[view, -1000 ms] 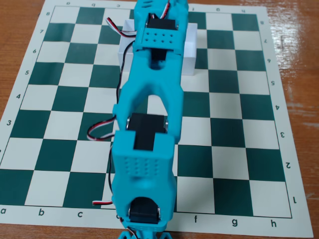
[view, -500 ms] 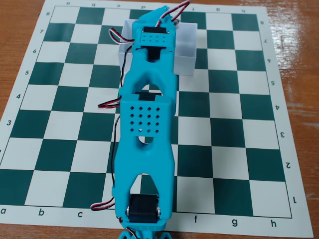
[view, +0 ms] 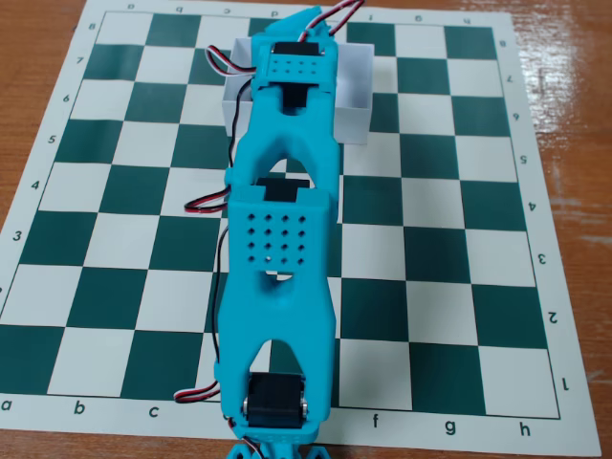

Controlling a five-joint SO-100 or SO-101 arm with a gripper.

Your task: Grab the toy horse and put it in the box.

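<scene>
Turquoise arm (view: 282, 249) lay stretched up your board with its wrist over the white box (view: 356, 96), hiding the gripper, so I couldn't tell its state or see the horse.

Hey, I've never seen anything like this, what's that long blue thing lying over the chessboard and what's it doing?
That long turquoise plastic thing is a small robot arm, built from printed segments with black motors and thin red, white and black wires. One still camera looks down on it from above, with the arm's base at the bottom edge. It stretches across a green and white paper chessboard mat on a wooden table. Its far end reaches over a white open-topped box with low walls near the top of the board. The arm hides its own hand there, so I cannot tell whether it is open or holding anything. No toy is visible on the board.
</scene>
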